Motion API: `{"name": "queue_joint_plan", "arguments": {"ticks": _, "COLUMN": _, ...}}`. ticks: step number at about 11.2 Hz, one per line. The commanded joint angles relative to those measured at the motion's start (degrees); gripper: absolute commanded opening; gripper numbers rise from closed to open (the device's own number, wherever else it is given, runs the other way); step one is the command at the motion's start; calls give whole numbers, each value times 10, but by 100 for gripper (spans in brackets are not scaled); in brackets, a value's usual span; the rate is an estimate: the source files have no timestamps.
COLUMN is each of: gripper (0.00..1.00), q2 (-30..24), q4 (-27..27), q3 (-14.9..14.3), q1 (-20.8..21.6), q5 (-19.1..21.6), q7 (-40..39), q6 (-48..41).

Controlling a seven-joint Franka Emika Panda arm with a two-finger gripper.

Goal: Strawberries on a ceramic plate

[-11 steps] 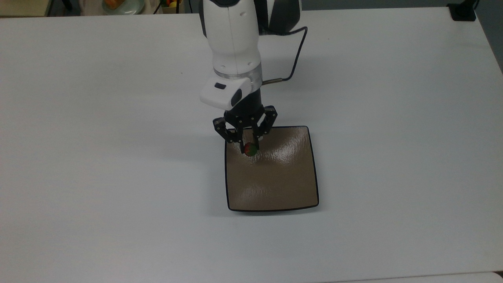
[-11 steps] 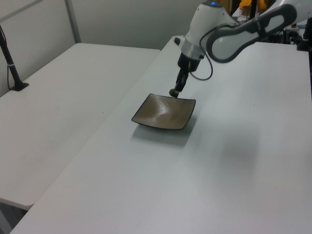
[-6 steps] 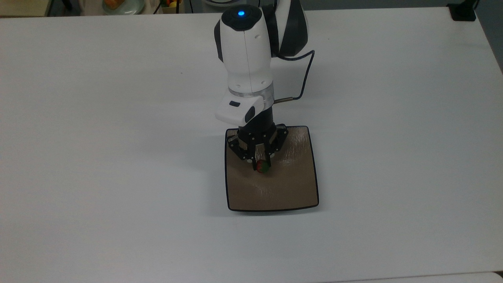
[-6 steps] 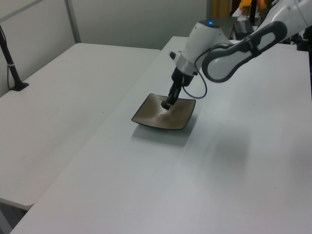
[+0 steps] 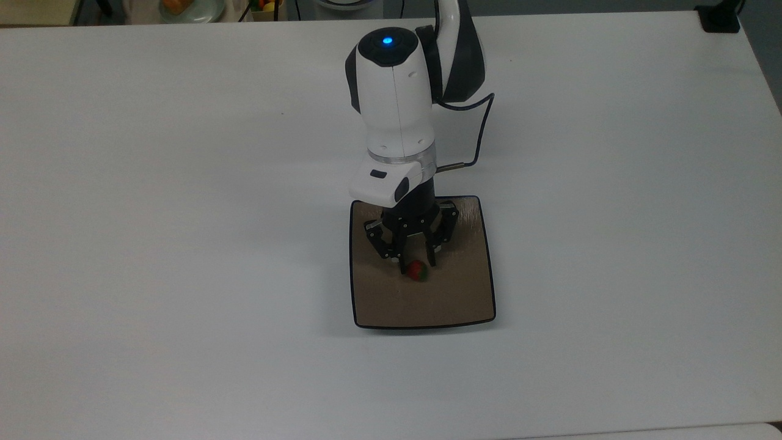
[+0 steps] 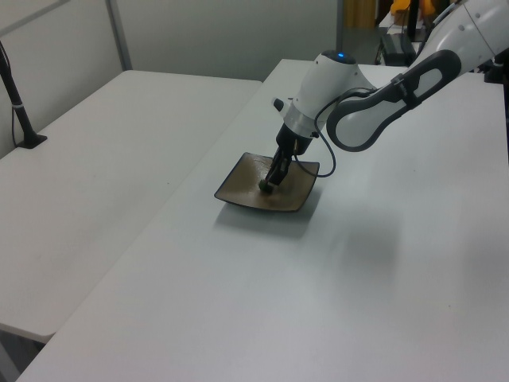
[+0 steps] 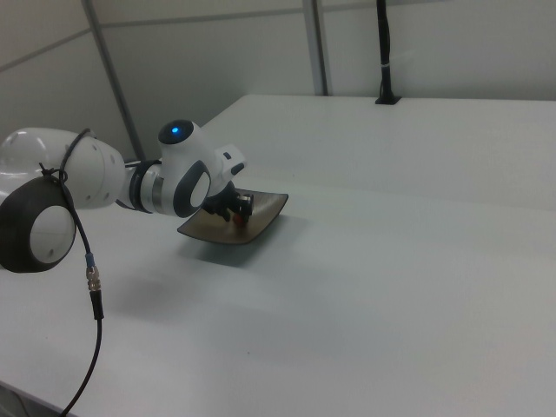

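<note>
Since a second ago I see the gripper (image 5: 418, 264) has travelled from the plate's (image 5: 464, 299) far left corner in the top view to about its middle, and it has come lower. Back then the strawberry (image 5: 418, 271) was pinched between the fingertips; now it lies on the plate surface just below them in the top view, and the fingers (image 5: 432, 255) are parted a little around it, no longer clamping.

The berry sits near the plate's centre, slightly toward the top view's left. Its red side faces the top view's upper left and the dark green end faces lower right; it is so round that I cannot make out a clear long axis.

In the left view the gripper (image 6: 267, 183) reaches down at a slant onto the plate (image 6: 238, 193), and in the right view the gripper (image 7: 236, 211) is over the plate (image 7: 269, 208).

The plate lies flat on the white table (image 5: 183, 244), well away from every table edge, with bare tabletop on all four sides. The berry has brown surface all round it, well clear of the dark rim.
</note>
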Motion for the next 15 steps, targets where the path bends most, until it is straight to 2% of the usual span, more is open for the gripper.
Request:
{"name": "queue_joint_plan", "arguments": {"ticks": 1, "gripper": 100, "q2": -11, "q4": 5, "q3": -4, "q1": 11, "q5": -3, "q7": 9, "q6": 4}}
{"name": "queue_joint_plan", "arguments": {"ticks": 3, "gripper": 100, "q2": -76, "q4": -29, "q3": -3, "q1": 7, "q5": 1, "q7": 9, "q6": -18}}
{"name": "queue_joint_plan", "arguments": {"ticks": 9, "gripper": 100, "q2": -283, "q4": -15, "q3": -13, "q1": -45, "q5": 2, "q7": 8, "q6": -429}}
{"name": "queue_joint_plan", "arguments": {"ticks": 12, "gripper": 100, "q2": -362, "q4": -13, "q3": -42, "q1": -50, "q5": 2, "q7": 16, "q6": -579}}
{"name": "queue_joint_plan", "arguments": {"ticks": 13, "gripper": 100, "q2": -377, "q4": -13, "q3": -59, "q1": -49, "q5": 2, "q7": 31, "q6": -617}}
{"name": "queue_joint_plan", "arguments": {"ticks": 15, "gripper": 100, "q2": -390, "q4": -15, "q3": -67, "q1": -48, "q5": 3, "q7": 67, "q6": -620}}
